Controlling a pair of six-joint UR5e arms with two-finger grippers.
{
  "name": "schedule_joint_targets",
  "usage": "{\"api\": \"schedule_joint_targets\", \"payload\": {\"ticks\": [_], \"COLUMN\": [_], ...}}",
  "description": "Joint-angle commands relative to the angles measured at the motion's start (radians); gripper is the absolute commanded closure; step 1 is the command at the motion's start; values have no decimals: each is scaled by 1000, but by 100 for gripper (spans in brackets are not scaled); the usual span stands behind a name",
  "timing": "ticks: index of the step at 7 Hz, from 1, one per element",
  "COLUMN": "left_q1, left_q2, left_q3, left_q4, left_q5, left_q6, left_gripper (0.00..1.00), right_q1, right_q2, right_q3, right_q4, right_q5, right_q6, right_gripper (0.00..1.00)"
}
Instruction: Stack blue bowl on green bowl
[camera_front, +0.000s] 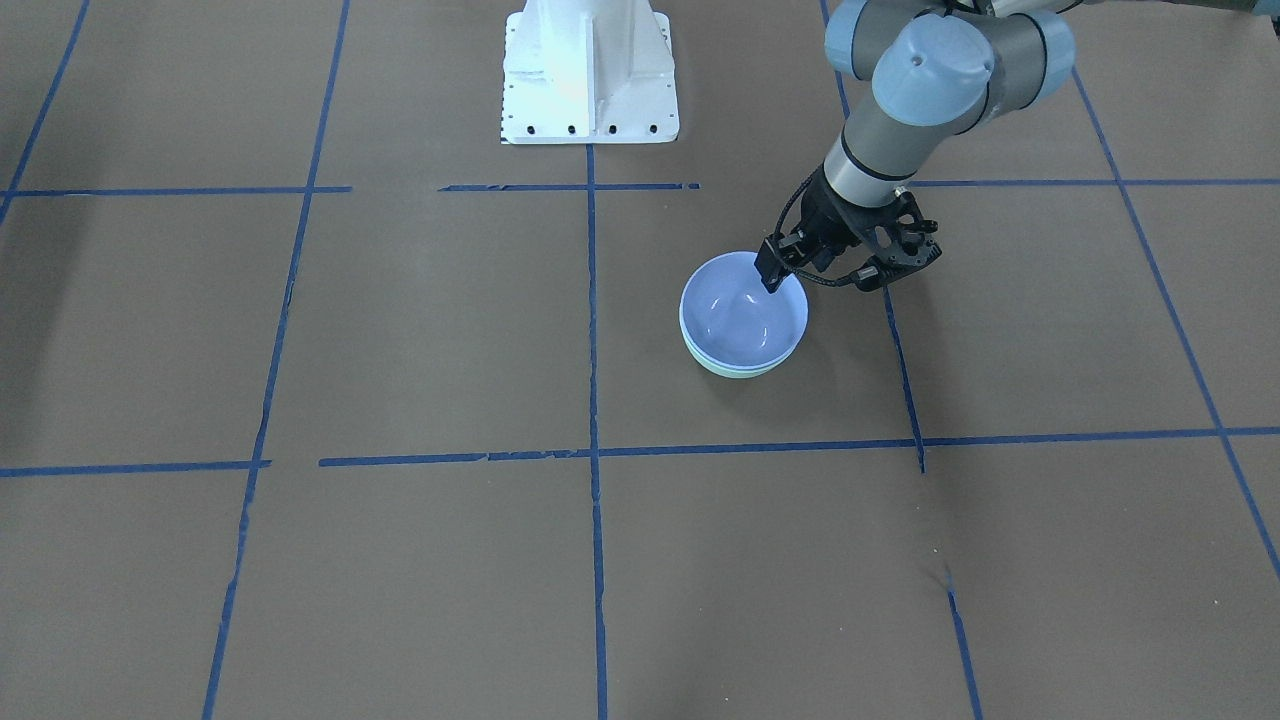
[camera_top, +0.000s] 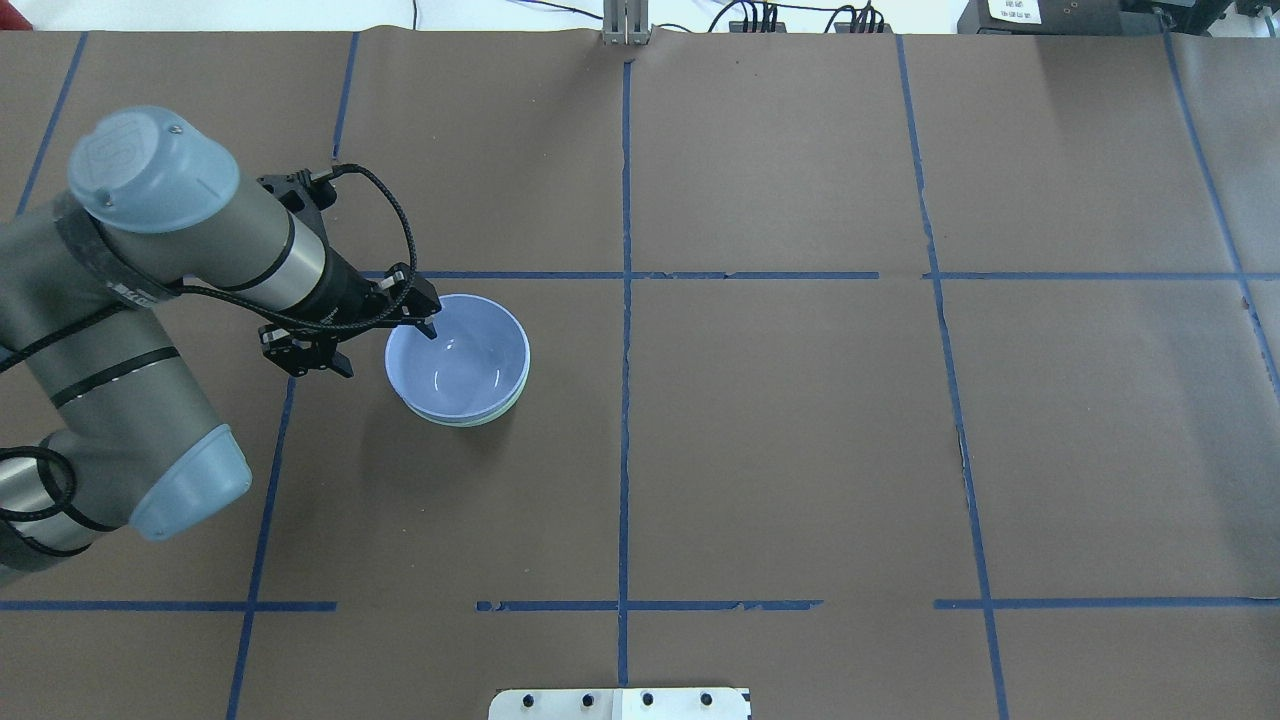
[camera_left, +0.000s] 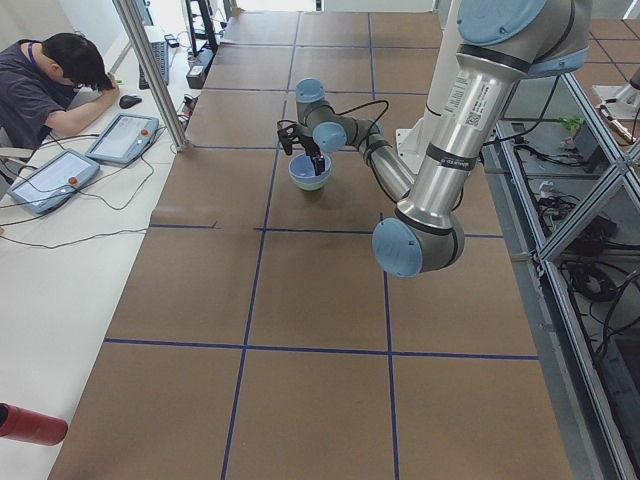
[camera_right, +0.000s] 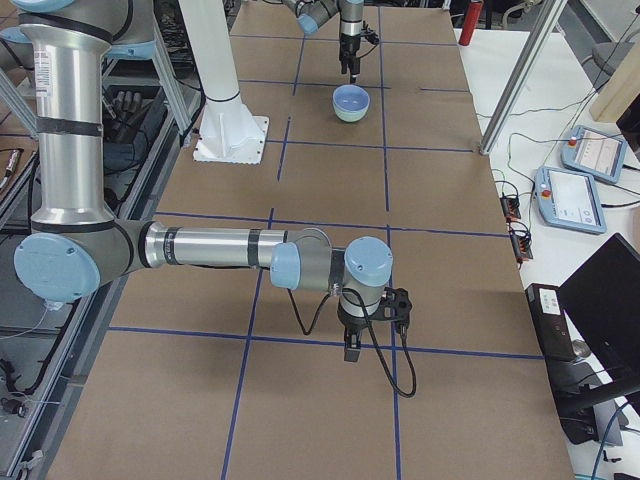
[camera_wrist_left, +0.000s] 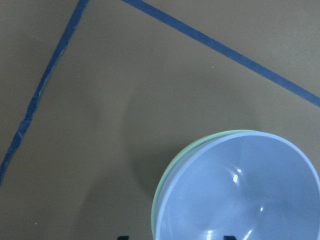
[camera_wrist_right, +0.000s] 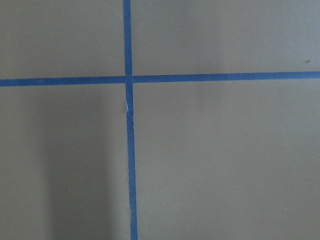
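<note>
The blue bowl (camera_front: 745, 315) sits nested inside the green bowl (camera_front: 738, 371) on the brown table, left of centre in the overhead view, where the blue bowl (camera_top: 458, 355) shows above the green one's rim (camera_top: 462, 421). In the left wrist view only a thin edge of the green bowl (camera_wrist_left: 159, 192) shows around the blue bowl (camera_wrist_left: 240, 190). My left gripper (camera_front: 785, 270) (camera_top: 420, 325) is open and empty, just above the bowls' rim on the robot's side. One tip is over the inside, one over the outside. My right gripper (camera_right: 352, 352) hangs over bare table far off; it is open and empty.
Blue tape lines (camera_top: 625, 300) divide the table into squares. The white robot base (camera_front: 590, 70) stands at the table's edge. A seated person (camera_left: 50, 85) and tablets (camera_left: 120, 138) are at a side desk beyond the table.
</note>
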Motion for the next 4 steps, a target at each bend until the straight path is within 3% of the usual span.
{"api": "schedule_joint_targets", "payload": {"ticks": [1,4], "left_q1": [-122,-406], "left_q2": [118,387], "left_q3": [-47,-55], "left_q4": [-41,-35], "left_q5": [-107,-182], "left_q6": [230,880], "left_gripper": [0,0], "right_q1": [2,0], "right_q2": [0,0], "right_q3": [0,0], "right_q4": [0,0], "right_q5": [0,0], "right_q6": [1,-1], "right_gripper": [0,0]}}
